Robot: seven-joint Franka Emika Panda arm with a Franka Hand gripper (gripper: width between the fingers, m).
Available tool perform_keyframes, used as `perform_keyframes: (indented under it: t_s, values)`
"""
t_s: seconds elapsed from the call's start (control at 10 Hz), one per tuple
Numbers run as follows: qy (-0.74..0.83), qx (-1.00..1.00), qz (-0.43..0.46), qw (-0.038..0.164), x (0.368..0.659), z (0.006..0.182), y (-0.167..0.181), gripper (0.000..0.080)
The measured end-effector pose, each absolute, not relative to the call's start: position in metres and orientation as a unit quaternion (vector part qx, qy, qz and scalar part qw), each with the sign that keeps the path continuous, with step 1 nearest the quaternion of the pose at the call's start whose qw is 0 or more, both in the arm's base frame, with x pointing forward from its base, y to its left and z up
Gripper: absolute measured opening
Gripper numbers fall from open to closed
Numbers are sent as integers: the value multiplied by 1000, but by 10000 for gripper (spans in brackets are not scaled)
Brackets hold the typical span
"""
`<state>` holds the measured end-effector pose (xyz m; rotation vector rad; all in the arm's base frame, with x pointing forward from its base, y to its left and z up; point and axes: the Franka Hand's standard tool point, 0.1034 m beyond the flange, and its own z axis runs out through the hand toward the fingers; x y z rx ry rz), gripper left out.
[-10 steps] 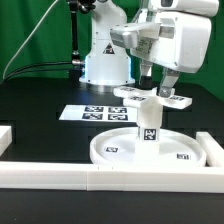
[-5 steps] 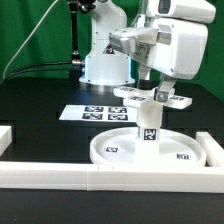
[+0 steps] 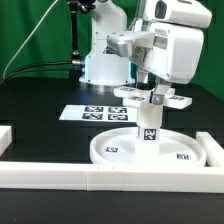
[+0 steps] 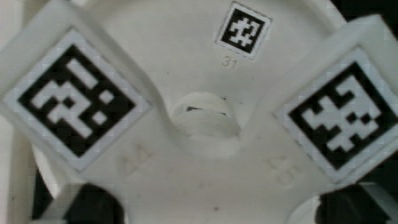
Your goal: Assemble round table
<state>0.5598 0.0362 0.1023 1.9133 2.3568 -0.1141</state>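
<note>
**Cross piece sits on leg, arm above it**

Nearest, along the table's front edge: long white rectangular border bars [image 3: 110, 176]. Just behind them, toward the front right, the large round white plastic rimmed disc [image 3: 112, 150] lies flat, rim up, like a shallow tray. Inside it stands one thing only, the short white cylindrical leg [image 3: 148, 122], upright near the disc's middle, tags on its side. On top of the leg rests the white cross-shaped plastic piece [image 3: 150, 98], arms level, a tag on each arm; the wrist view shows its hub [image 4: 206, 108] close up.

The two-finger gripper [image 3: 153, 84] is right over the cross hub. Fingers are still apart, not yet pinching the part.

Farther back, toward the table's middle, the flat marker board [image 3: 92, 113] lies alone.

Judgement: parts look light, rigid, smooth, so slippery; the stack could tip sideways. Best hold is probably across the hub or one arm.
</note>
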Motion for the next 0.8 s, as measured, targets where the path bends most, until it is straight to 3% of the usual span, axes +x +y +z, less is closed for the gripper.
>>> perform_keyframes:
  t_s: [0.1,0.8]
  values:
    - [774,629,-37,52,560,102,36,444]
    - [645,762,-28,55,559,102,35,442]
